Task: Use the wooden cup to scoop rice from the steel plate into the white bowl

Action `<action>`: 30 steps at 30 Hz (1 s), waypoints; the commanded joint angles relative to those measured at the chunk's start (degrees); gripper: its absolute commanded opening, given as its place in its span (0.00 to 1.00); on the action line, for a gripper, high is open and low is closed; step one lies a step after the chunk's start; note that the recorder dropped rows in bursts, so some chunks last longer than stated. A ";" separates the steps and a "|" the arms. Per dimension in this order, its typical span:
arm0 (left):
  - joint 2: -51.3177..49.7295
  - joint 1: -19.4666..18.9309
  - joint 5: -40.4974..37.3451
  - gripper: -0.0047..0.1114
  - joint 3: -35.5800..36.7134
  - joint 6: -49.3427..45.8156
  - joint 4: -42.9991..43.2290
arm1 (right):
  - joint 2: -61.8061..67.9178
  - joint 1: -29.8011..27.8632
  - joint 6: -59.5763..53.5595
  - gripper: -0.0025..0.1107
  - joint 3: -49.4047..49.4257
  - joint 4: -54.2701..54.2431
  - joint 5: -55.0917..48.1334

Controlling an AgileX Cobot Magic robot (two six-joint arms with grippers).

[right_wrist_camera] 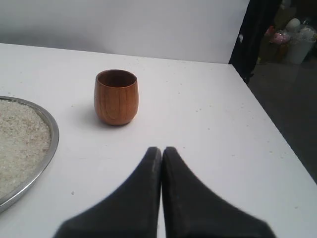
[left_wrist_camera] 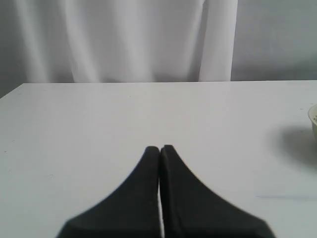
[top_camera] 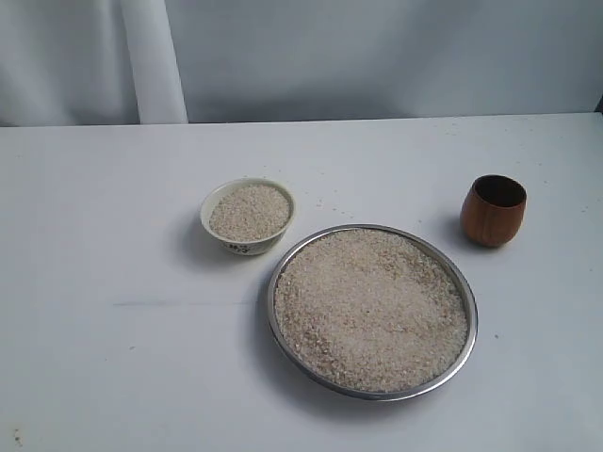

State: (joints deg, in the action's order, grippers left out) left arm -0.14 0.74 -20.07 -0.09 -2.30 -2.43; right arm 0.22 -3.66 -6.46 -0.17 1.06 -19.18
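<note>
Obs: wooden cup (top_camera: pixel 493 211) reddish-brown, barrel-shaped, dark inside; upright, long axis vertical, mouth up, at 2 o'clock from steel plate (top_camera: pixel 377 396). Left claw (left_wrist_camera: pixel 160 148) and right claw (right_wrist_camera: pixel 161 148) pressed together, empty.

Off-white to beige rice (top_camera: pixel 370 309), finely speckled, lies in the shiny silver steel plate (top_camera: pixel 471 311). The same pale grain sits in the white bowl (top_camera: pixel 247 247), cream-toned with a dark mark on its side. The wooden cup (top_camera: pixel 493 218) is reddish-brown, dark inside. The table (top_camera: pixel 94 282) is plain white. My left gripper (left_wrist_camera: pixel 159 148) and my right gripper (right_wrist_camera: pixel 161 149) are matte black.
</note>
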 commanded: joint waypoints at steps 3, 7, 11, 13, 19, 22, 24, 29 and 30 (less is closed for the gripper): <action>0.14 0.15 0.33 0.04 0.09 0.22 0.02 | -0.22 -0.34 -0.22 0.02 0.17 0.73 0.04; 0.14 0.15 0.33 0.04 0.09 0.22 0.02 | -0.22 -0.34 -0.22 0.02 0.17 0.73 0.04; 0.14 0.15 0.33 0.04 0.09 0.22 0.02 | -0.22 -0.34 -0.22 0.02 0.17 0.73 0.04; 0.14 0.15 0.33 0.04 0.09 0.22 0.02 | -0.22 -0.34 -0.22 0.02 0.17 0.73 0.04; 0.14 0.15 0.33 0.04 0.09 0.22 0.02 | -0.22 -0.34 -0.21 0.02 0.17 0.73 1.46; 0.14 0.15 0.33 0.04 0.09 0.22 0.02 | -0.22 -0.34 -0.21 0.02 0.17 0.73 5.63; 0.14 0.15 0.33 0.04 0.09 0.22 0.02 | -0.22 -0.34 -0.21 0.02 0.17 0.73 9.49; 0.14 0.15 0.33 0.04 0.09 0.22 0.02 | -0.22 -0.34 -0.21 0.02 0.17 0.73 20.01; 0.14 0.15 0.33 0.04 0.09 0.22 0.02 | -0.22 -0.34 -0.21 0.02 0.17 0.73 22.97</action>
State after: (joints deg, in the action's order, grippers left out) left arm -0.14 0.74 -20.07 -0.09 -2.30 -2.43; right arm 0.22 -3.66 -6.46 -0.17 1.06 -3.52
